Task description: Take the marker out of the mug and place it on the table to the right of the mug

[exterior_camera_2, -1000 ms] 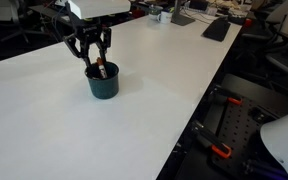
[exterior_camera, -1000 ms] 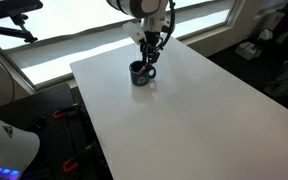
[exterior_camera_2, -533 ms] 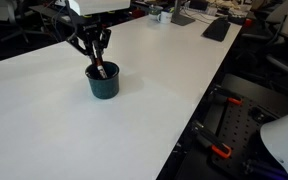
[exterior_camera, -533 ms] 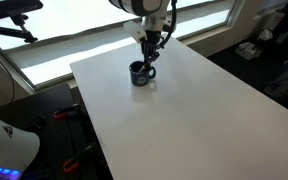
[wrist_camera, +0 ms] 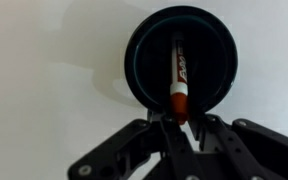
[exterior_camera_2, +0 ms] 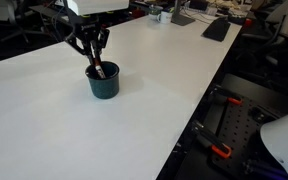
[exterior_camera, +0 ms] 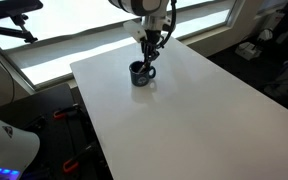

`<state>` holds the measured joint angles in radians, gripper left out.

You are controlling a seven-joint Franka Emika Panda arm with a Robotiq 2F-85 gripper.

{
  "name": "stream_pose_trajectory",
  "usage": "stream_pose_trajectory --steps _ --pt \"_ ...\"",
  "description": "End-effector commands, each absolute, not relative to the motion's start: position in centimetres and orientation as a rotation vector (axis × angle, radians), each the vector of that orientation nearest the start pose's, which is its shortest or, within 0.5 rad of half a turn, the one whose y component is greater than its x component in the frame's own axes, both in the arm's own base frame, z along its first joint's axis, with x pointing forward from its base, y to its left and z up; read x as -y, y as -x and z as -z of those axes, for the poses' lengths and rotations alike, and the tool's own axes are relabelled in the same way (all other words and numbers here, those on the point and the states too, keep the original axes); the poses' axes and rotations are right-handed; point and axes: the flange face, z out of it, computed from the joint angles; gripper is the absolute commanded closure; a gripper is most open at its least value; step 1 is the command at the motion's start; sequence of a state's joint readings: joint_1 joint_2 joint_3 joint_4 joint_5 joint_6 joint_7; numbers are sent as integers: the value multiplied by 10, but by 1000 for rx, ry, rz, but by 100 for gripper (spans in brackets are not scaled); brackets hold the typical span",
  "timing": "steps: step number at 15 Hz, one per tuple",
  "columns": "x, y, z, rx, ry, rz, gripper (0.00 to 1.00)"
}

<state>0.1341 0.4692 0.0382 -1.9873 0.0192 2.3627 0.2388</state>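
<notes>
Your gripper (wrist_camera: 180,120) has its fingers pinched narrow on the six-o'clock end of the short red-orange marker (wrist_camera: 179,75) in the wrist view, apparently a true grip, though the fingers half hide the contact. The marker lies inside the small dark navy mug (wrist_camera: 212,60), pointing towards twelve o'clock, not yet lifted. You have yet to raise it clear of the rim and lay it on the plain white table (wrist_camera: 44,70) right of the mug.
</notes>
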Motion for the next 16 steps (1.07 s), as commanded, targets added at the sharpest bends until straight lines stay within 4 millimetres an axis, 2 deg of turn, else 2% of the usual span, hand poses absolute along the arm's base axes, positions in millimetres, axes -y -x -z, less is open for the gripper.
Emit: stream_pose_trajectory --steps 1,9,10,11,12,16 --pt "-106 -597 -220 -104 3097 -108 95" --pt "-108 -595 -220 -57 3050 -166 95" --pt "-127 -587 -285 -36 3065 -152 95" --pt "-137 -585 -288 -16 3058 -168 95" --pt "-146 -586 -304 3 3052 -171 95" --pt "-195 -577 -388 102 3024 -157 95"
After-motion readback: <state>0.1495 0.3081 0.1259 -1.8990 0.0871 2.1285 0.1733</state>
